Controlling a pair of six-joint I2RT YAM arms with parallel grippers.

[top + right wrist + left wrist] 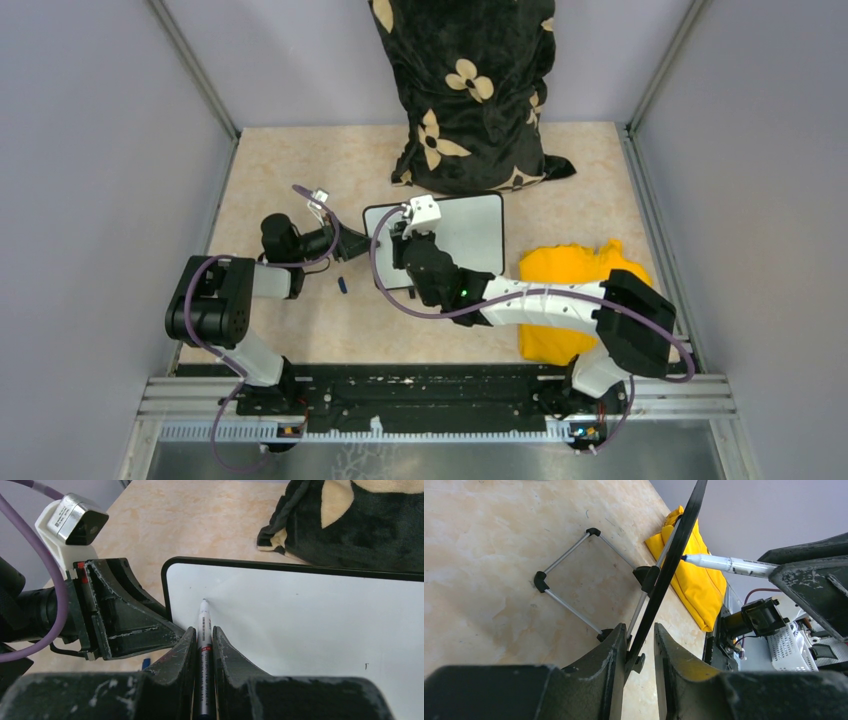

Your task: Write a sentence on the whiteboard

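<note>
The whiteboard [465, 228] stands tilted on a wire stand [569, 575] at the table's middle. Its white face [310, 620] shows only a tiny dark speck; no sentence is in view. My right gripper [203, 630] is shut on a silver marker [203, 645], whose tip rests against the face near the upper left corner. In the left wrist view the marker [724, 564] meets the board side-on. My left gripper [640, 630] straddles the board's black rim [664, 575] at its left edge. One finger touches the rim; a gap shows beside the other.
A blue marker cap [343, 285] lies on the table near the left gripper. A yellow cloth [580, 290] lies right of the board. A black flowered cushion [470, 90] stands behind the board. Grey walls close in both sides.
</note>
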